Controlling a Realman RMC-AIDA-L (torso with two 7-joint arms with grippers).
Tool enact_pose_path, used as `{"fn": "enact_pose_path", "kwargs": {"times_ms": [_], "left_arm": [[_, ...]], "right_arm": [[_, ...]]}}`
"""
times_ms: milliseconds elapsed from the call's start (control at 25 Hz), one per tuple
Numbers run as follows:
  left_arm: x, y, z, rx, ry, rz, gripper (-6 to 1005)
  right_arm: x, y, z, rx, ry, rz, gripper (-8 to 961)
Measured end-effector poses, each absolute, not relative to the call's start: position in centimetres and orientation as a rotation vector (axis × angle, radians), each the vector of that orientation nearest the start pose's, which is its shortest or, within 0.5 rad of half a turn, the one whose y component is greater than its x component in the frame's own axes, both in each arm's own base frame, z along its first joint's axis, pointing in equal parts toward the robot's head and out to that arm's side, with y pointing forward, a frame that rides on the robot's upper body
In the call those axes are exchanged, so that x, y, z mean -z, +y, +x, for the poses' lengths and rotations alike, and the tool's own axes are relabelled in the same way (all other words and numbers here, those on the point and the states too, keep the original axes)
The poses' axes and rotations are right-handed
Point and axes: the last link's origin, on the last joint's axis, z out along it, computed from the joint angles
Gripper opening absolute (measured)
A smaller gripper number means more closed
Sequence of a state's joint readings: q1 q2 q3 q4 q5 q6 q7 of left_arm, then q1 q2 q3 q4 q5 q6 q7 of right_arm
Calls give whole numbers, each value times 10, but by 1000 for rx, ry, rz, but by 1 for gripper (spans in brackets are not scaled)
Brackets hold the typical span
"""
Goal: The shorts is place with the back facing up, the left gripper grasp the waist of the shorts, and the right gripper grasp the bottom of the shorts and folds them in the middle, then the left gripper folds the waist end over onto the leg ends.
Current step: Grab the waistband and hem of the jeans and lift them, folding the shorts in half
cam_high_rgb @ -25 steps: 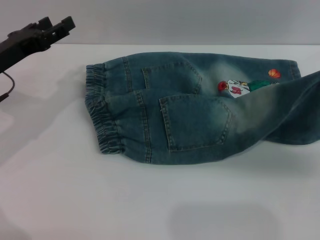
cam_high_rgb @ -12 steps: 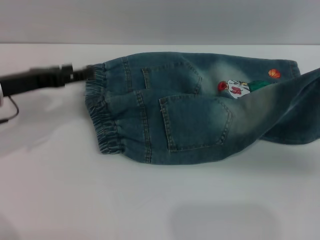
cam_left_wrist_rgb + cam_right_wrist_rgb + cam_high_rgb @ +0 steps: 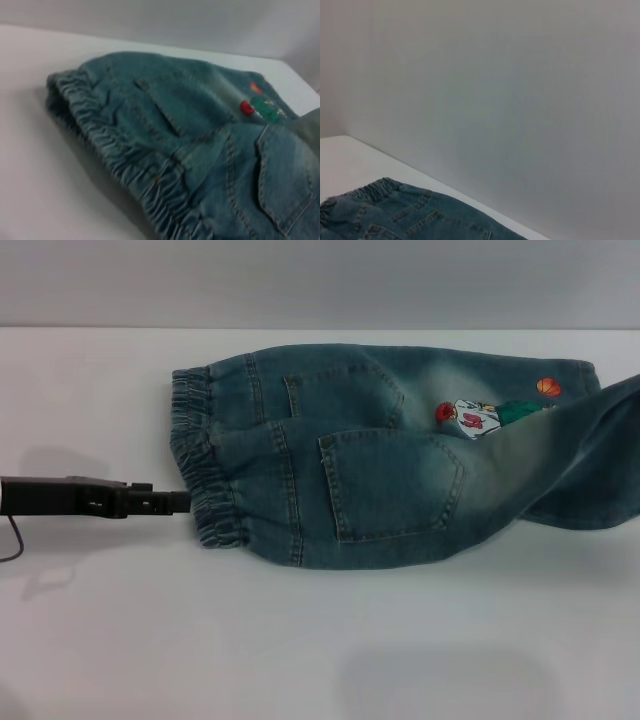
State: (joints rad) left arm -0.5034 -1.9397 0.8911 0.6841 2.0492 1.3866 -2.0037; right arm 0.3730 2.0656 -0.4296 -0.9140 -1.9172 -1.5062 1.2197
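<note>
Touching waist of the shorts (image 3: 205,475) | left gripper (image 3: 172,503) | fingers' state unclear | table (image 3: 300,640)

surface: white counter (image 3: 300,640), matte, plain | back: counter's far edge meets a bare pale grey wall (image 3: 320,280) along a straight line | wall: no windows or fixtures seen, same grey in right wrist view | light: soft, diffuse, from above; faint grey shadows on the counter, one dim patch near front edge

Shorts (image 3: 200,145), gathered waist (image 3: 125,155) nearest
</note>
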Motion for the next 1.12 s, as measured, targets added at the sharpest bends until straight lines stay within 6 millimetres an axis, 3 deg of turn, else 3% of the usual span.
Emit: {"fn": "enact_pose_path", "kwargs": {"times_ms": [1120], "left_arm": [[-2, 348, -302, 188, -1445, -2458, 843]], "right_arm": [[-105, 337, 310, -548, 362, -2231, 0]]}}
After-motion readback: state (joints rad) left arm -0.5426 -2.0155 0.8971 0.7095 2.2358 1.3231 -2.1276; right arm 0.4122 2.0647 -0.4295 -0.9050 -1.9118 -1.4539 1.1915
